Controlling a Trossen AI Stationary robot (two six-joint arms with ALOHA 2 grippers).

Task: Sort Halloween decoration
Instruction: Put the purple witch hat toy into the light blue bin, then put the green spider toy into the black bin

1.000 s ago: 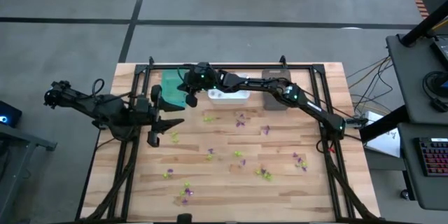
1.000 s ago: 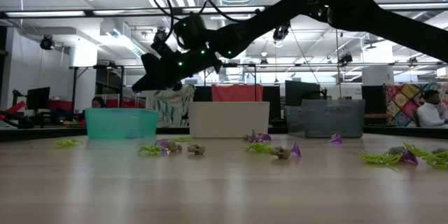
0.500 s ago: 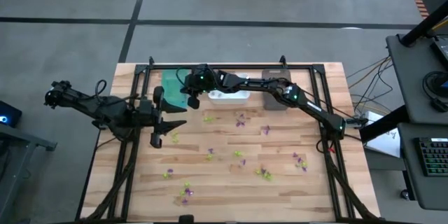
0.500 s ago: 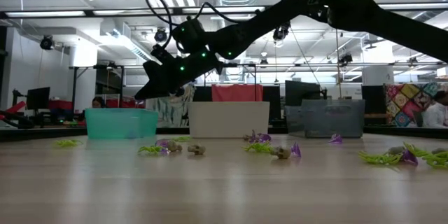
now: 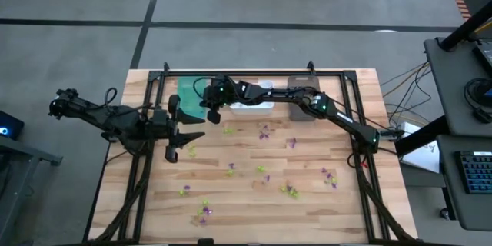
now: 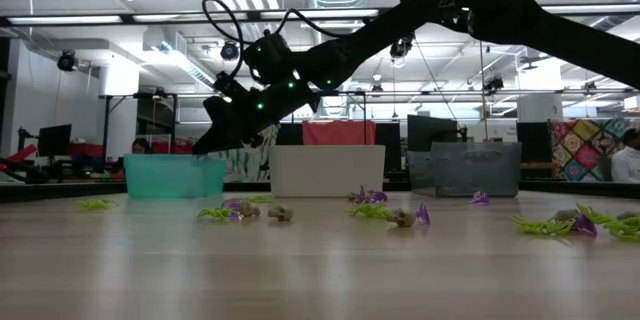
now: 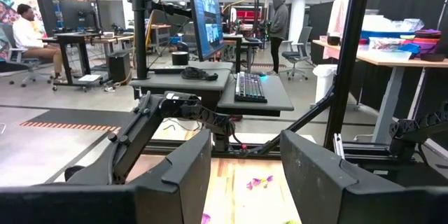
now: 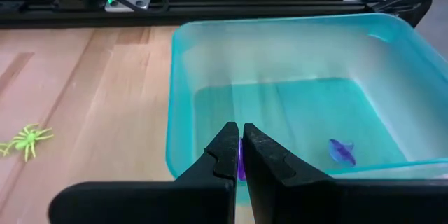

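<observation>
A: What does the scene hold, from the biggest thing down?

B: The wooden table [image 5: 254, 200] carries three bins along its far edge — the teal bin [image 5: 191, 92], the white bin [image 5: 254, 108] and the dark bin [image 5: 304, 96]. The right arm reaches across from its own side to the teal bin. The left arm waits at the left edge of the table, and the left gripper [image 5: 181, 140] hangs there with its fingers spread and nothing between them.

A: And the right gripper?

B: The right gripper [image 8: 241, 155] is above the near wall of the teal bin, its fingers pressed together. A thin strip of purple shows between the tips; it seems to be a purple trinket [image 8: 241, 164], pinched there. One more purple piece [image 8: 341, 151] already lies on the floor of that bin.

A: Where is the rest of the Halloween decoration?

B: The Halloween decoration [image 5: 265, 171] is scattered on the open table in front of the bins, purple and lime-green pieces, several of them close together in small mixed clusters. A green spider [image 8: 26, 138] lies on the wood just beside the teal bin.

A: Which step is this?

B: It looks like the delivery of one purple piece to the teal bin. The next move probably calls for bringing the tips a little further over the bin's inside — then parting the fingers so the piece falls inside and not on the rim.
</observation>
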